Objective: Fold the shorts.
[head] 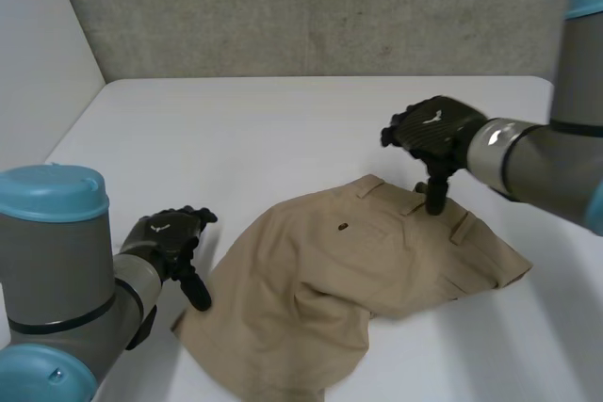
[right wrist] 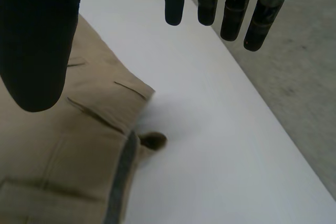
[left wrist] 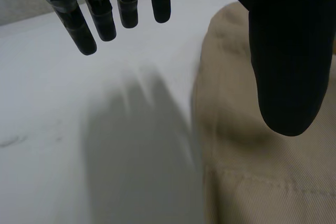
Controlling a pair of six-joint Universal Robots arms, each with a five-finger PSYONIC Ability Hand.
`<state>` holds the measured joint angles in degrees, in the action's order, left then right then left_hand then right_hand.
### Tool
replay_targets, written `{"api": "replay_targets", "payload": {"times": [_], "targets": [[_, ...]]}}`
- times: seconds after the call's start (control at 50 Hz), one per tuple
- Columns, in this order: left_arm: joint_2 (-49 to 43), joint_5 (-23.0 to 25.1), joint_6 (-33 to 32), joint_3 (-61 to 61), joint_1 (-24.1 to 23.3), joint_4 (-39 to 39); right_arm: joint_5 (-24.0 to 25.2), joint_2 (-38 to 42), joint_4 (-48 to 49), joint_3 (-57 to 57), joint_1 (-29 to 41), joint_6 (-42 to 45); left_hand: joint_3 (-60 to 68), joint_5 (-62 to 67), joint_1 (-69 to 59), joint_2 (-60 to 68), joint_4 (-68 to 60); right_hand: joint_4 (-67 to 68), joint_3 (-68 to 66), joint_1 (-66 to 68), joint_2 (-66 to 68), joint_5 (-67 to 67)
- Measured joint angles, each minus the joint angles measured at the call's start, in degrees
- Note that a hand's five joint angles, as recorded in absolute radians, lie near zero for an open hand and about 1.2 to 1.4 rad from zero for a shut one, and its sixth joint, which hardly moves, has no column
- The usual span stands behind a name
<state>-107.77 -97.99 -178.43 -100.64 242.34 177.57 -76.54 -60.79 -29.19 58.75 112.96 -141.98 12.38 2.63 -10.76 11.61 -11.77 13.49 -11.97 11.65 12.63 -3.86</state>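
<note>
Head view shows what seems a button on the shorts, near the spread right hand.

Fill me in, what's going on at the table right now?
Tan shorts lie rumpled, not yet neatly folded, on the white table. The right hand is over the waistband, fingers straight and thumb pointing down at the cloth. The left hand is at the shorts' opposite, near edge, also open, with its thumb over the fabric and its fingers over bare table. Neither hand has a grip on the cloth.
</note>
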Motion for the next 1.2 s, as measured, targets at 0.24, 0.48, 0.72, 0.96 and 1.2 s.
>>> {"api": "replay_targets", "payload": {"times": [0.24, 0.48, 0.72, 0.96, 1.2], "targets": [[-3.9, 0.1, 0.0, 0.9, -1.7, -0.8, -1.0, 8.4, -1.6, -2.6, 2.1, 0.7, 0.5, 0.3, -1.5, 1.3, -0.7, 16.1, -17.7, 14.1, 17.7, -14.9], [-4.9, 0.0, 0.0, 4.0, -2.4, -1.1, -2.9, 3.7, -6.3, 4.2, 1.0, 4.3, 35.1, 34.6, -37.9, 36.3, -35.8, 54.5, -55.3, 42.4, 54.7, -51.9], [-4.7, 0.0, -0.1, 8.4, -2.3, -1.0, -0.8, -8.5, -15.4, 18.7, -3.0, 13.3, 47.5, 47.3, -48.7, 48.6, -48.4, 54.5, -55.5, 42.4, 54.7, -52.2], [-4.1, -0.4, -0.2, 8.0, -4.9, -2.1, 4.6, -12.0, -12.3, 12.4, -6.2, 6.8, 16.3, 15.2, -17.2, 16.7, -16.2, 13.6, -15.0, 12.4, 14.5, -13.4], [-2.9, -0.7, -0.1, 4.8, -4.9, -2.6, 4.7, -4.4, -3.0, -0.1, -5.0, -5.6, 13.2, 11.9, -15.1, 13.7, -13.0, 10.7, -12.3, 10.0, 12.2, -10.6]]}}
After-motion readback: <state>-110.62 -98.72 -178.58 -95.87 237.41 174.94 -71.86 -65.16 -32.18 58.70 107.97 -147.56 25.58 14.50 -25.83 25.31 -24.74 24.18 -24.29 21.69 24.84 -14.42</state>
